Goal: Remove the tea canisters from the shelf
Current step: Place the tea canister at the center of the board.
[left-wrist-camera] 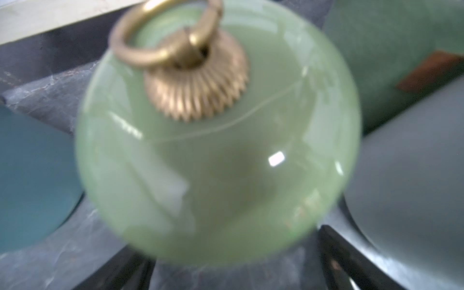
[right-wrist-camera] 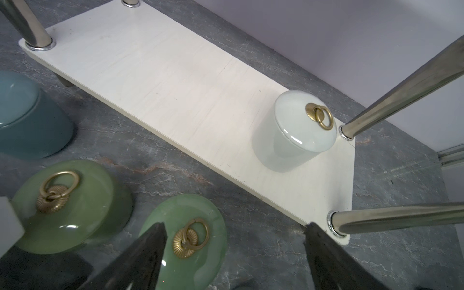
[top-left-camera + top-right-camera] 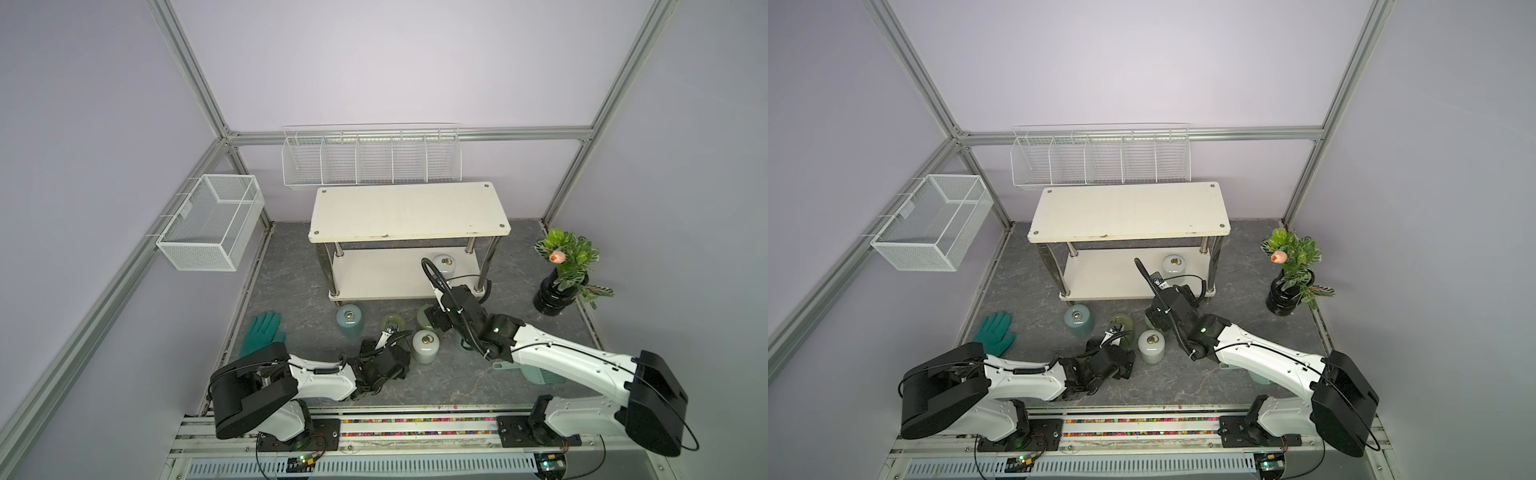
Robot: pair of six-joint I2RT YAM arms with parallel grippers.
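Note:
One white tea canister (image 3: 444,264) (image 2: 298,133) stands on the shelf's (image 3: 409,212) lower board (image 2: 175,88), near its right end. On the floor before the shelf stand a pale blue canister (image 3: 349,320), a green one (image 3: 392,326) (image 1: 213,163), a white one (image 3: 427,345) and a second green one (image 2: 195,241), half hidden under my right arm in both top views. My left gripper (image 3: 388,336) (image 1: 233,271) is open, its fingers either side of the first green canister without touching it. My right gripper (image 3: 434,318) (image 2: 233,241) hangs open and empty above the floor beside the second green canister.
A teal glove (image 3: 264,332) lies at the left on the floor. A black vase with a plant (image 3: 557,295) stands at the right. White wire baskets hang on the left wall (image 3: 212,222) and back wall (image 3: 370,158). A pale green scoop (image 3: 536,374) lies under my right arm.

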